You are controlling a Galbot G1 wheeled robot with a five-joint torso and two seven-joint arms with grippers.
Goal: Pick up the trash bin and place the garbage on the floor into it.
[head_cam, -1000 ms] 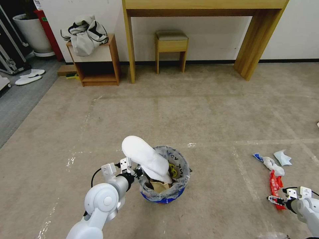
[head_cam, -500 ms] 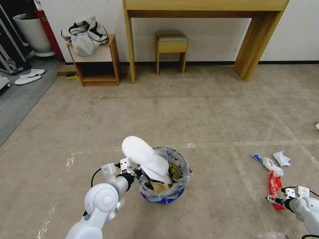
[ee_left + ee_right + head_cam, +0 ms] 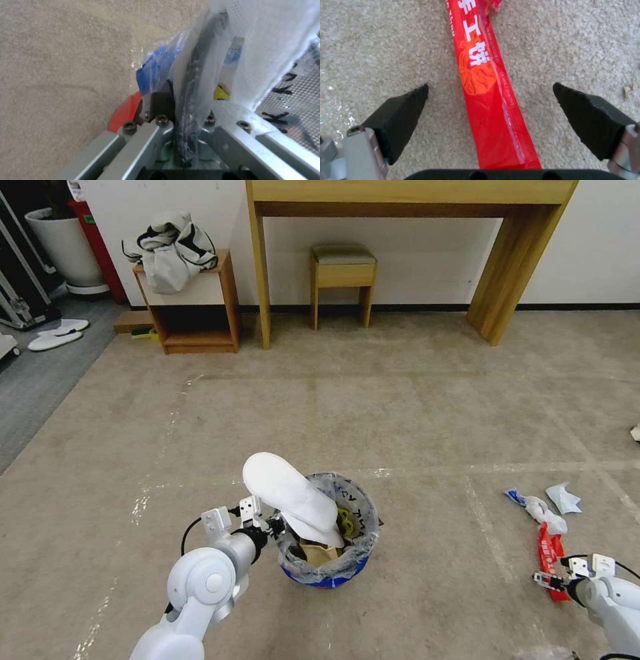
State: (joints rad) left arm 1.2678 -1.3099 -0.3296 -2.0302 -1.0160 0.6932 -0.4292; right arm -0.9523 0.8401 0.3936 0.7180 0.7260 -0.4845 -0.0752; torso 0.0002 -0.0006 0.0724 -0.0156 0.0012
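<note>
Your biggest task object is the trash bin (image 3: 327,553), a small red bucket with a blue band and a clear liner, and it sits right at the tip of your left gripper (image 3: 272,527), which is clamped on the bin's rim (image 3: 186,95) with the liner plastic pinched between its jaws. A white slipper (image 3: 290,497) sticks up out of the bin, leaning over the left gripper's side of the rim, with a crumpled brown paper bag (image 3: 317,550) tucked below it inside. Your right gripper (image 3: 490,105) hovers low over the carpet, well apart from the bin, its jaws spread wide with one on either side of the red wrapper (image 3: 486,100), which lies flat between them untouched. Just beyond the wrapper's far end, ahead of that gripper, lie the white-blue crumpled papers (image 3: 548,505).
</note>
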